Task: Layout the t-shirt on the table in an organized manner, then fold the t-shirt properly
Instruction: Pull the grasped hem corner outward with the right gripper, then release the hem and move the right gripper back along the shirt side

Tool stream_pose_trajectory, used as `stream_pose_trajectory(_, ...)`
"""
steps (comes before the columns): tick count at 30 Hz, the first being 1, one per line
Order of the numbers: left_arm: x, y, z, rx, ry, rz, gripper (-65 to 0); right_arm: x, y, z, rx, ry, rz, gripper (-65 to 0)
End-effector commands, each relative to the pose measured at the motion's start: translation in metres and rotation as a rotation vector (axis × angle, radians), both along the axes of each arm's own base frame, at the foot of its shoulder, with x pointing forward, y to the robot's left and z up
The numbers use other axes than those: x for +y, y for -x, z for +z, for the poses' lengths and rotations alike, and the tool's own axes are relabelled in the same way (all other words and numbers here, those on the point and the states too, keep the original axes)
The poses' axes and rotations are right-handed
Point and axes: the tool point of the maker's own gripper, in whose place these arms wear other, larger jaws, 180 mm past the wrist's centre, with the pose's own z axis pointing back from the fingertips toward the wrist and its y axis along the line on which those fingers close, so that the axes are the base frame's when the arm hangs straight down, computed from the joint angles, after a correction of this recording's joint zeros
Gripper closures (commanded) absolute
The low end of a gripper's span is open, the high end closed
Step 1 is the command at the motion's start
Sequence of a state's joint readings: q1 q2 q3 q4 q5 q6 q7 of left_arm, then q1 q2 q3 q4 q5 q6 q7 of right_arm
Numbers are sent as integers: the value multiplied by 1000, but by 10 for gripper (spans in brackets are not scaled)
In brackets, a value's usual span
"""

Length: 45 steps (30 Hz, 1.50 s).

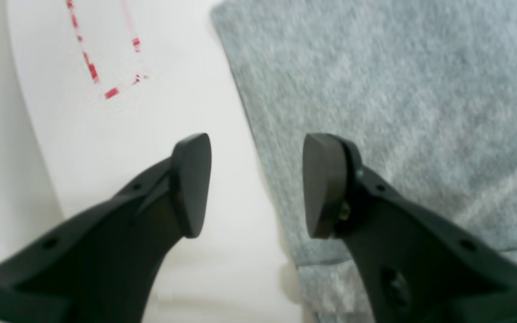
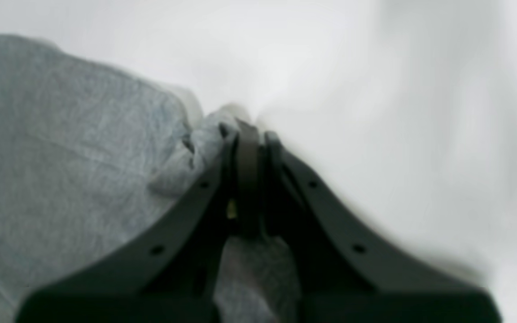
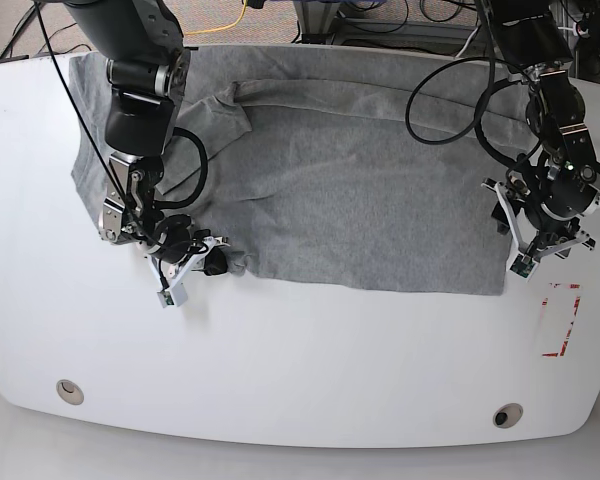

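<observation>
The heather-grey t-shirt (image 3: 360, 180) lies spread over the far half of the white table (image 3: 310, 370), with some wrinkles. My right gripper (image 3: 212, 262), at the left of the base view, is shut on the shirt's near-left corner. The right wrist view shows its jaws (image 2: 247, 130) pinching a bunched fold of grey fabric (image 2: 61, 157). My left gripper (image 3: 542, 250) is open at the shirt's near-right corner. In the left wrist view it (image 1: 257, 184) straddles the shirt's edge (image 1: 375, 112), one finger over bare table (image 1: 173, 112), the other over cloth.
A red tape rectangle (image 3: 560, 320) lies on the table just near of the left gripper and also shows in the left wrist view (image 1: 92, 72). Two metal grommets (image 3: 69, 389) (image 3: 507, 413) sit near the front edge. Cables hang behind the table.
</observation>
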State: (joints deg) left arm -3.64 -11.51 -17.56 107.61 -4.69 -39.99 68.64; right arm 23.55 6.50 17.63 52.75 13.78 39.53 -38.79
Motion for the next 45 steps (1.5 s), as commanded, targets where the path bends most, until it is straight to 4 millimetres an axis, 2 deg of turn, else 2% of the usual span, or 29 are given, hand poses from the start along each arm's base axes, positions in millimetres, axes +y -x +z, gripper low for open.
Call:
stream_pose_trajectory(1, -3, -12, 14, -80, 14, -26, -307, -10, -22, 43, -113, 49, 13, 0)
stream_pose_trajectory(10, -3, -8, 9, -67, 16, -28, -307, -22, -25, 99, -216, 201, 50, 0)
stream_pose_trajectory(18, -4, -8, 9, -67, 17, -28, -307, -35, -28, 133, -276, 293, 54, 0)
stream_pose_trajectory(23, -4, -8, 9, -67, 17, -28, -307, -30, -28, 138, -285, 348, 106, 0)
stream_pose_trajectory(28, -4, -8, 9, -67, 19, -28, -307, -18, -26, 135, -283, 385, 170, 0)
stream_pose_trajectory(36, -4, -8, 9, -67, 19, -28, -307, -18, -26, 137, -289, 392, 174, 0)
stream_pose_trajectory(42, -4, -7, 8, -66, 19, -28, -307, -25, -39, 158, -331, 418, 167, 0)
stream_pose_trajectory(45, -4, -7, 8, -66, 19, -28, -307, -18, -47, 170, -362, 442, 197, 0)
